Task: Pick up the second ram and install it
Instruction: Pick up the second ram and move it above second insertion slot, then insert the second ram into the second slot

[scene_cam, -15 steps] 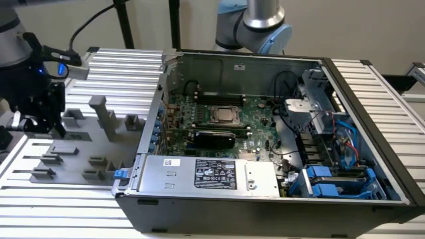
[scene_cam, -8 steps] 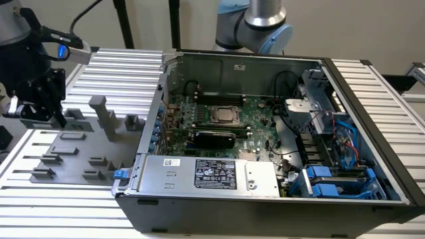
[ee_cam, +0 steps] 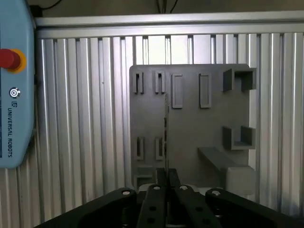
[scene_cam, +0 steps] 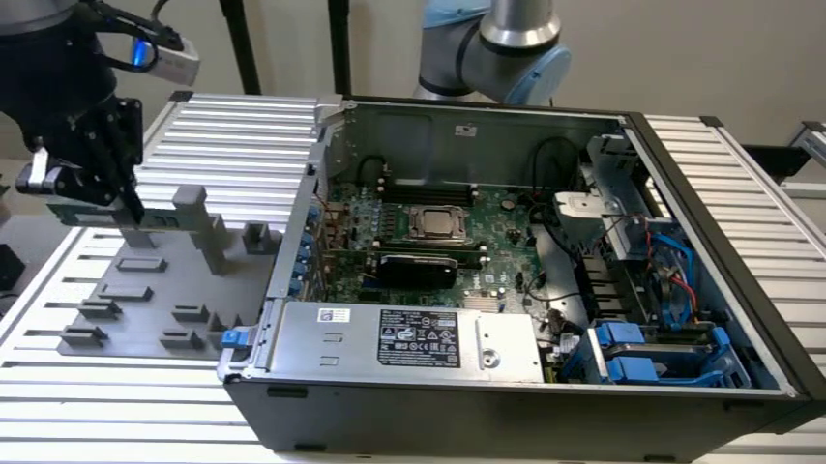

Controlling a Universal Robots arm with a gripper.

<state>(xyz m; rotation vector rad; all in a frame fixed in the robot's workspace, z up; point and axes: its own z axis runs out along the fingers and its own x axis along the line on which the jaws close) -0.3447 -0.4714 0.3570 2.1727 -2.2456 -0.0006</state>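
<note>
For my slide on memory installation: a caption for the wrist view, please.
Pincer grips the memory stick edge-on over the grey fixture plate on the ribbed table.

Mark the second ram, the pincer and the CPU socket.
second ram [ee_cam: 166, 135], wrist view, on its thin edge.
pincer [ee_cam: 166, 175], wrist view, midway between the fingertips.
CPU socket [scene_cam: 439, 222], exterior view, middle of its metal lid.

"UNIVERSAL ROBOTS" in vertical lettering on the light-blue pendant [ee_cam: 16, 85] casing.
</note>
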